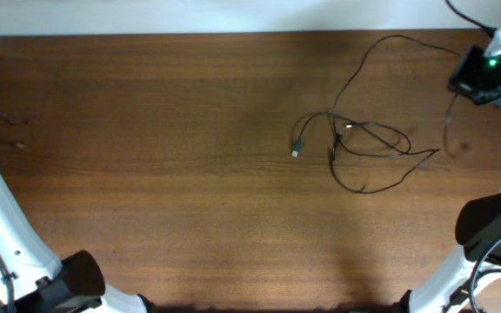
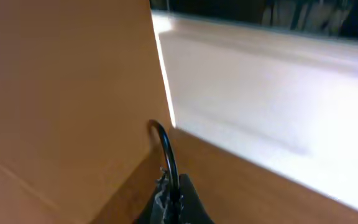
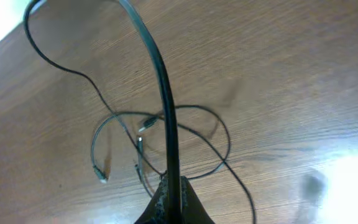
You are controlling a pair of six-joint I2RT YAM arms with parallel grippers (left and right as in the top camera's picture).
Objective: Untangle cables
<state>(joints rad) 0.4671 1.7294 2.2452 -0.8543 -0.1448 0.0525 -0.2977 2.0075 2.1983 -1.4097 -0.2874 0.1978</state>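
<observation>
Several thin black cords point(image 1: 337, 122) are lying knotted on the brown wooden counter point(image 1: 146, 174); untangling is seemingly just starting; right claw point(image 1: 464, 80), upper right, is shut on a cord; next is calling for seizing one loose plug end.

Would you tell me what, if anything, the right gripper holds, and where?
The right gripper pinches a thin black cable along its cord; no plug shows there.

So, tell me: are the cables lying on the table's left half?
No, the cables lie tangled on the right half of the table.
</observation>
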